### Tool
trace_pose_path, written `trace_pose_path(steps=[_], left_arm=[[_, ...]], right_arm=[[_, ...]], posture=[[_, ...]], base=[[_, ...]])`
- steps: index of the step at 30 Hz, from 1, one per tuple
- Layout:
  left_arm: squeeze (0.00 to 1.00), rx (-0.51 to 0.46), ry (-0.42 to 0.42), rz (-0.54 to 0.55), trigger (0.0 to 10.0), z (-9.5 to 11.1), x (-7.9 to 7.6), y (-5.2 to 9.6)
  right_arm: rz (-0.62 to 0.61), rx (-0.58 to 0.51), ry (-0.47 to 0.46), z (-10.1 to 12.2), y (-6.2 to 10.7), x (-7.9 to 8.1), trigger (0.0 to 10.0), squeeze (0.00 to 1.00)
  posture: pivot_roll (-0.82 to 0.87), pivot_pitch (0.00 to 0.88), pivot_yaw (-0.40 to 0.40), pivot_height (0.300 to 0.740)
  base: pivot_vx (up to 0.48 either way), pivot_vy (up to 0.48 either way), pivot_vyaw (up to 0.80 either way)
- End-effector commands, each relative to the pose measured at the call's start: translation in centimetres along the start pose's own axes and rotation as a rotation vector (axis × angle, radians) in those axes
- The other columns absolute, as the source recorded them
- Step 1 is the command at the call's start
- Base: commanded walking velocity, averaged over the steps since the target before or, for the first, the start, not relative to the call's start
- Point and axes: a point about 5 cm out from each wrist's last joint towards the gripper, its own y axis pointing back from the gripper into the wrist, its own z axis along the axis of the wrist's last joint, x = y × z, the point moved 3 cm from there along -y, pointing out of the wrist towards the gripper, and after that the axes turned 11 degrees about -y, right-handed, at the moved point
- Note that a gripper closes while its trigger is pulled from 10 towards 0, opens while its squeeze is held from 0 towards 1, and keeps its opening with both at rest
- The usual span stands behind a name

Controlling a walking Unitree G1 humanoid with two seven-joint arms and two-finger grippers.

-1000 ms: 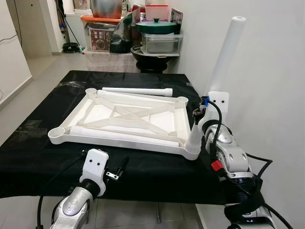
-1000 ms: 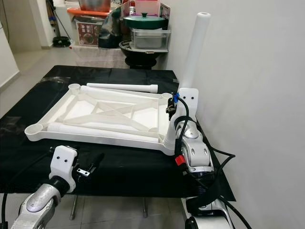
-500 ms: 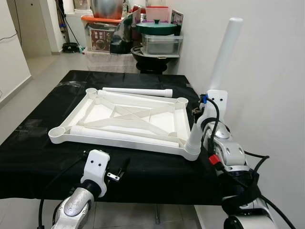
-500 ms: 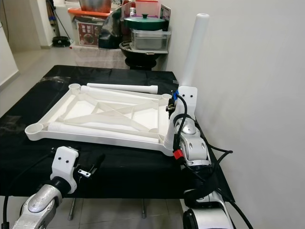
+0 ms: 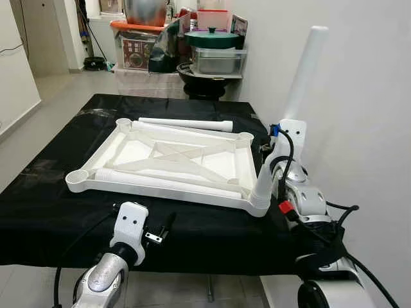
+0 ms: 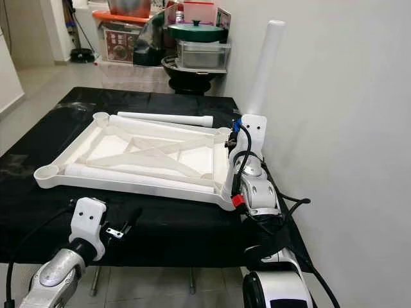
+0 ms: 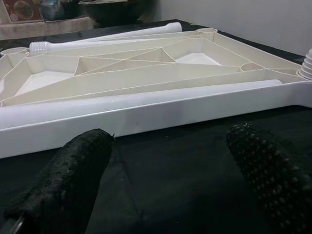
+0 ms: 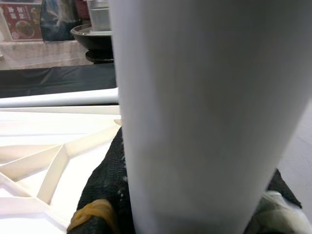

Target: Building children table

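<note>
Hovering low at the near edge of the black tabletop (image 5: 38, 205), the left hand (image 5: 166, 226) has its fingers (image 7: 68, 180) spread wide, holding nothing. Just beyond lies the white frame (image 5: 173, 167), upside down, with two legs (image 5: 167, 184) resting inside it. At its near right corner the right hand (image 6: 232, 144) grips a standing leg (image 5: 300, 77). Another leg (image 5: 186, 122) lies past the frame.

Smooth white plastic tabletop (image 5: 173, 160) & legs (image 5: 302, 70), matt black cloth cover (image 5: 58, 192), nubby rubber fingers (image 7: 263, 165).
</note>
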Motion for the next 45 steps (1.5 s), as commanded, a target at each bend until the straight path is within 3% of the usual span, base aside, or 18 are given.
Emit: trace_pose_path(steps=[1,14,23,38,45], left_arm=[[0.0,0.018,0.035,0.0,10.0,-0.3,0.1,0.1],[0.0,0.01,0.014,-0.025,10.0,-0.1,0.1,0.0],[0.0,-0.002,0.009,-0.024,10.0,0.0,0.2,0.1],[0.0,0.0,0.001,-0.024,10.0,0.0,0.3,0.2],[0.0,0.001,-0.002,-0.024,10.0,0.0,0.3,0.2]], right_arm=[[-0.095,0.133,0.013,-3.6,-0.1,-2.3,10.0,0.0],[-0.087,0.144,-0.009,-3.8,-0.1,-2.1,10.0,0.0],[-0.067,0.127,-0.004,-3.5,0.0,-1.9,10.0,0.0],[-0.164,0.162,-0.091,-4.6,-0.1,-3.1,10.0,0.0],[-0.162,0.183,-0.061,-5.2,-0.2,-3.0,10.0,0.0]], posture=[[0.06,0.0,-0.113,0.74],[0.06,0.0,-0.1,0.74],[0.05,0.0,-0.098,0.74],[0.06,0.0,-0.097,0.74],[0.06,0.0,-0.1,0.74]], base=[[0.0,0.0,0.0],[0.0,0.377,-0.47],[0.0,0.0,0.0],[0.0,0.0,0.0],[0.0,0.0,0.0]])
